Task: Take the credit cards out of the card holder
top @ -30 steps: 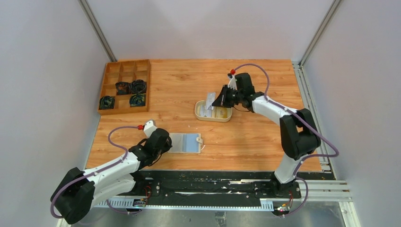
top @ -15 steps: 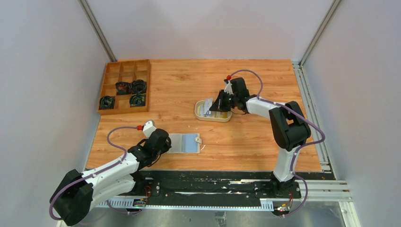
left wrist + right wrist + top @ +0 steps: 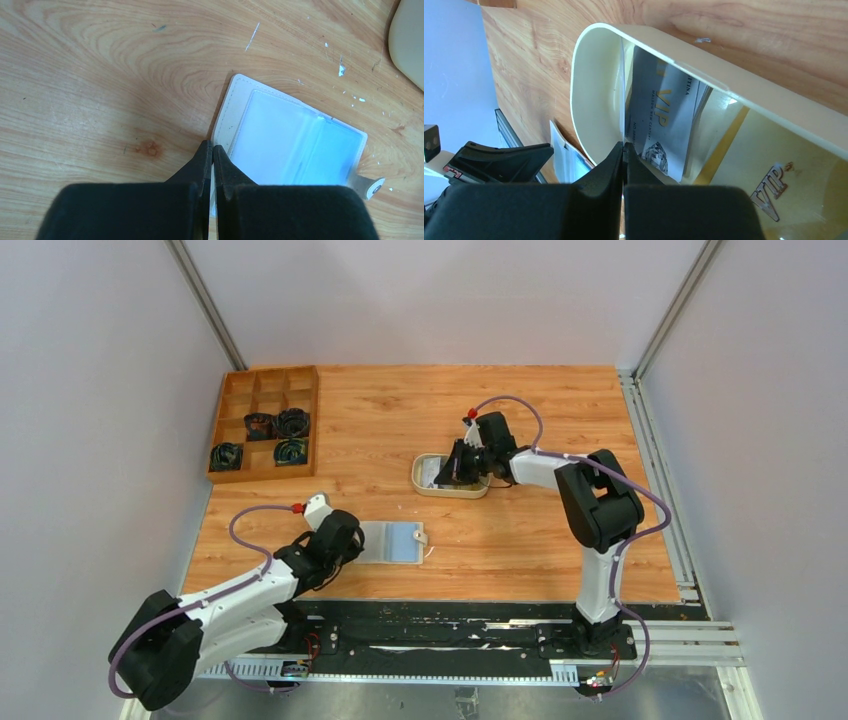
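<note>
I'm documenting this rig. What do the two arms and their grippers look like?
The left arm and right arm have white link shells and chunky black joints. A lilac cable loops along each, with a red plug near the wrist. The left gripper and right gripper are matte black, with wedge-shaped fingers tapering to thin tips.

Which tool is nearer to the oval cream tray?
Right. The right tool dips into the tray, gripping a credit card; the left tool pinches the card holder, far from the tray.

Cards point(image 3: 659, 115) in tray point(image 3: 744, 92), card holder point(image 3: 392, 542) nearer, left; divided box point(image 3: 270, 386) far-left, contents unclear
</note>
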You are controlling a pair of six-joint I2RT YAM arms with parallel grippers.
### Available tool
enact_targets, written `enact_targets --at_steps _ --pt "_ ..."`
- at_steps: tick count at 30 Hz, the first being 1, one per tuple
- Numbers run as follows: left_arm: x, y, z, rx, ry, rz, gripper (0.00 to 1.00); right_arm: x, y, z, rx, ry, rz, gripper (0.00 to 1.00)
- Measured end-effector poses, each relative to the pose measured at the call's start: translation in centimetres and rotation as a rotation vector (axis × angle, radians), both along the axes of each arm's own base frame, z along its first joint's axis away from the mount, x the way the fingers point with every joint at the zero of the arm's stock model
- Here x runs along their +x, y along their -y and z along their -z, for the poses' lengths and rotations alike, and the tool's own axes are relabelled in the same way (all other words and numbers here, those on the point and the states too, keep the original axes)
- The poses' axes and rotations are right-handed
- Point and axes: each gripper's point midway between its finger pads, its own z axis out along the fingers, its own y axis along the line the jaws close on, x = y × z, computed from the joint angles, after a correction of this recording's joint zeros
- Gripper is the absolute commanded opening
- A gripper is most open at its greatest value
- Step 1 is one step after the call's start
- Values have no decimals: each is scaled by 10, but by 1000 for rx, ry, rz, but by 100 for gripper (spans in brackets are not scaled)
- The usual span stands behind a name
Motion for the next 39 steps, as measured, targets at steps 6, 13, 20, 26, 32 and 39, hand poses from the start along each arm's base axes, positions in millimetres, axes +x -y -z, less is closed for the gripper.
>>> enact_targets --at_steps 6,13,20,26,32,39 --pt "2 1 -1 0 1 1 0 2 -2 1 3 -5 -5 0" --pt "2 1 -1 -1 2 1 0 4 -3 -3 -12 3 -18 23" --pt "3 3 -6 -16 17 -2 0 15 -4 -18 -40 52 -43 63" --pt "5 3 -19 -28 60 16 0 28 1 -41 -101 129 -53 80" --pt "13 14 -43 -19 120 105 0 30 13 -102 -126 277 -31 80" --pt "35 43 -104 -5 218 257 0 -7 -3 -174 -139 481 -54 81"
